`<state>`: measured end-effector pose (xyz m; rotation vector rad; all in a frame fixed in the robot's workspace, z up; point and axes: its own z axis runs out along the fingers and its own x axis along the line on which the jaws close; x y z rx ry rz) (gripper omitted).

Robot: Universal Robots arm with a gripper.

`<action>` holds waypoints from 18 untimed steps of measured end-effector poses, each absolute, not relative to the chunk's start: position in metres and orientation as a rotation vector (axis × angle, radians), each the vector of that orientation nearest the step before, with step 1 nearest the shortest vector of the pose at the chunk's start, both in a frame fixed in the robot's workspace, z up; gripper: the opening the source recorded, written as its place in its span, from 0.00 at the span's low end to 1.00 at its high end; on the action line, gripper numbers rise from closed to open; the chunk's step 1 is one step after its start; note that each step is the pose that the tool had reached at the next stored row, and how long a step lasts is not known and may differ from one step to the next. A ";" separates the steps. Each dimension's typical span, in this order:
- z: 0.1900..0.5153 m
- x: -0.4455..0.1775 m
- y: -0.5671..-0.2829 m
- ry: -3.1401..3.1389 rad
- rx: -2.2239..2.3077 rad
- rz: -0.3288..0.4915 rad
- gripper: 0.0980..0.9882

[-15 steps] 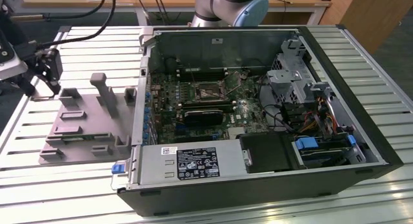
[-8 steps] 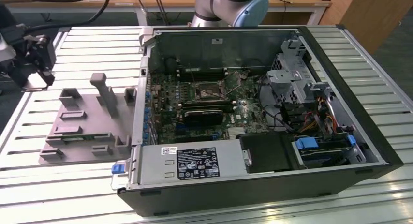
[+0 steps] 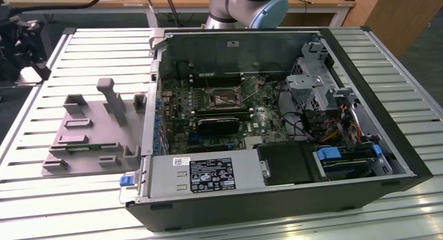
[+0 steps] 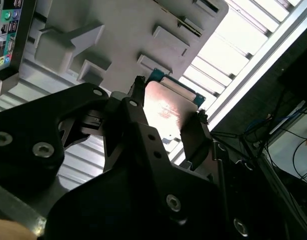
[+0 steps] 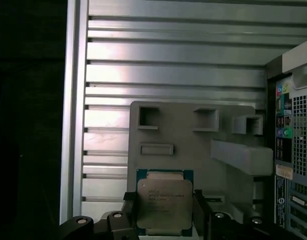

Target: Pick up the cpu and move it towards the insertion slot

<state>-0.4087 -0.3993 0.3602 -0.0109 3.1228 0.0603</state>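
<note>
pincer (image 5: pixel 165 214) pinching the cpu (image 5: pixel 164 202), one dark finger (image 5: pixel 201 215) against each of two opposite edges. silver top faces the camera in the first wrist view, with a green rim showing at the far edge. the second wrist view has the same grip: cpu (image 4: pixel 166 107) caught between the two fingertips, pincer (image 4: pixel 168 100) closed onto it.

the cpu is held high to the exterior view's left of the grey tray (image 5: pixel 193 145) of moulded pockets, near one edge of the table. it looks held clear of the tray.

the tray (image 3: pixel 90 131) lies on the slatted metal surface (image 3: pixel 55 198), just beside the open computer case (image 3: pixel 277 198) on the exterior view's left. the insertion slot (image 3: pixel 223 97) is inside the case, a square framed socket on the board, and nothing sits in it.

key relation: the slot lies toward the exterior view's right of the tray, past the case wall. cpu is square, so no long axis to line up.
</note>
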 end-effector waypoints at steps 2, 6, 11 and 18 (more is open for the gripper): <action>0.367 -0.409 -0.399 3.121 -0.011 0.060 0.49; 0.379 -0.409 -0.399 3.118 -0.011 0.060 0.49; 0.392 -0.409 -0.399 3.116 -0.011 0.060 0.49; 0.393 -0.409 -0.399 3.115 -0.011 0.060 0.49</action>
